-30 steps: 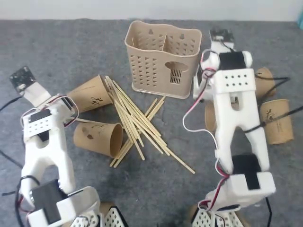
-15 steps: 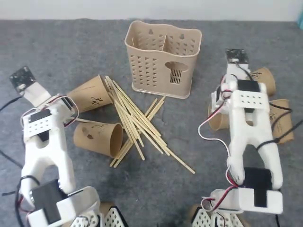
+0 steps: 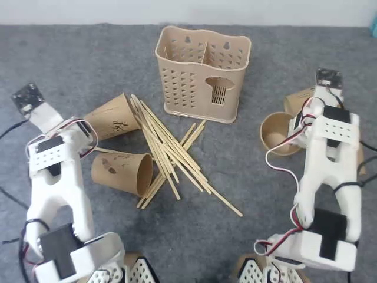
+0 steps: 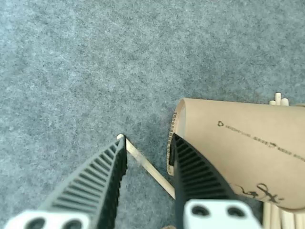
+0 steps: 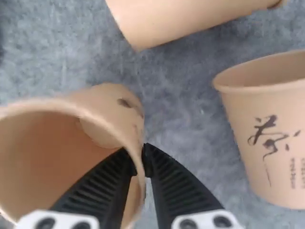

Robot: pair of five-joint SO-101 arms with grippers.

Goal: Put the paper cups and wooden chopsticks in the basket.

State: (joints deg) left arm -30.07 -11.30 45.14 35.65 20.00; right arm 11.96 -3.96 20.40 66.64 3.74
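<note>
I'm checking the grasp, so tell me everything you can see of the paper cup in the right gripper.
The paper cup is brown paper, empty, its pale inside and round bottom showing. It is tilted, mouth turned toward the high camera. The right gripper pinches its wall at the rim, one finger inside, one outside. It is right of the basket; whether it touches the grey mat cannot be told.

The high view looks steeply down on the tabletop (image 3: 247,188) from behind both arms. Each wrist view looks along its own jaws, very close (left cup (image 4: 238,143), right cup (image 5: 62,143) also appear overhead).
</note>
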